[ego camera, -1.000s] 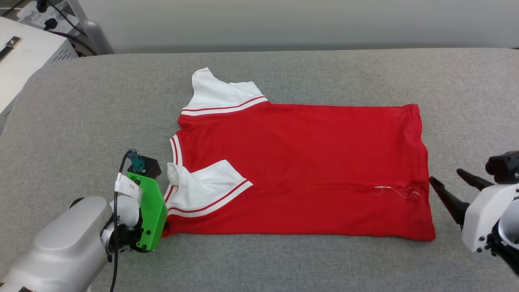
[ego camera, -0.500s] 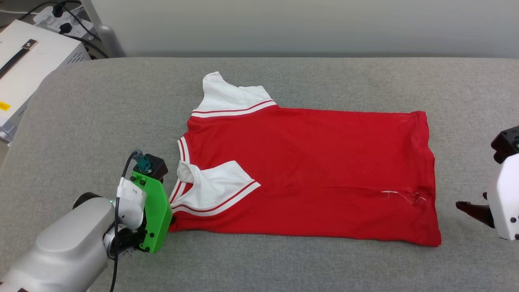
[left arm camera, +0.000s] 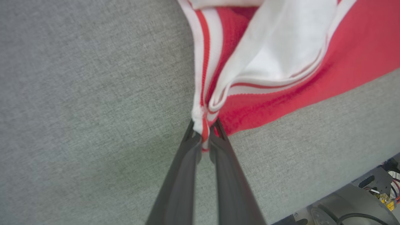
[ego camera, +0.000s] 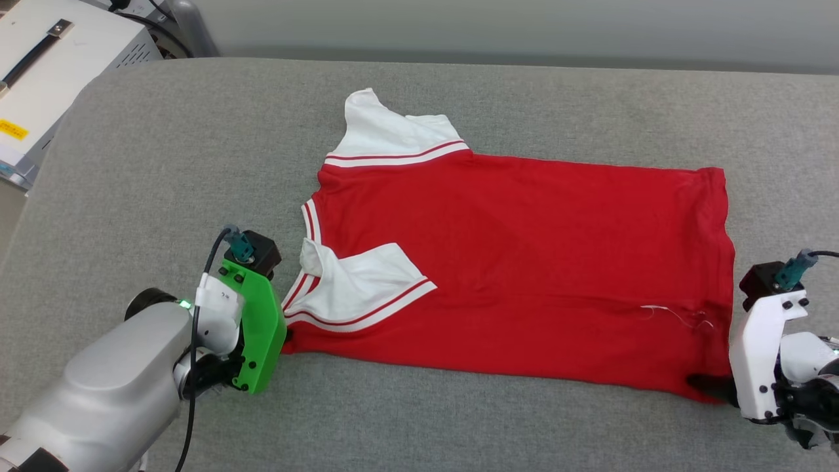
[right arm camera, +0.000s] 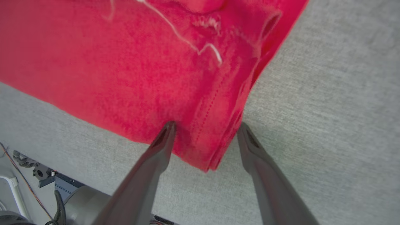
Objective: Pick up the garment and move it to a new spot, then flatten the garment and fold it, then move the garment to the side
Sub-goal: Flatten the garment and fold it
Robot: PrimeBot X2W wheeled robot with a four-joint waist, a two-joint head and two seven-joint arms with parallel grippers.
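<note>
Near edge of the fold, both claws at the garment's [ego camera: 524, 262] two near corners. The left gripper [left arm camera: 204, 131] is clenched on the bunched corner where the striped collar trim [left arm camera: 203, 62] meets the shoulder, cloth pinched at its fingertips and fanning out ahead of them. The right gripper [right arm camera: 206, 128] is spread wide, one finger over the red cloth and the other over the grey padded surface [ego camera: 196, 144], so that the hem corner [right arm camera: 215, 156] lies between them, ungrasped; whether the tips touch the cloth cannot be told. The T-shirt's long axis runs from one claw to the other, collar toward the left gripper and hem toward the right, so the right arm is plainly the nearer to the free corner, and closing there seems the step the coming lift depends on. Ahead of both claws the garment lies flat on the surface: a white sleeve [ego camera: 367, 282] is turned in over the red body just beyond the left gripper, a loose white thread [right arm camera: 200, 47] trails just beyond the right gripper, and the second white sleeve [ego camera: 387, 131] projects from the far edge, not yet folded in. A white equipment case [ego camera: 59, 72] stands farthest off, beyond the surface on the left gripper's side.
</note>
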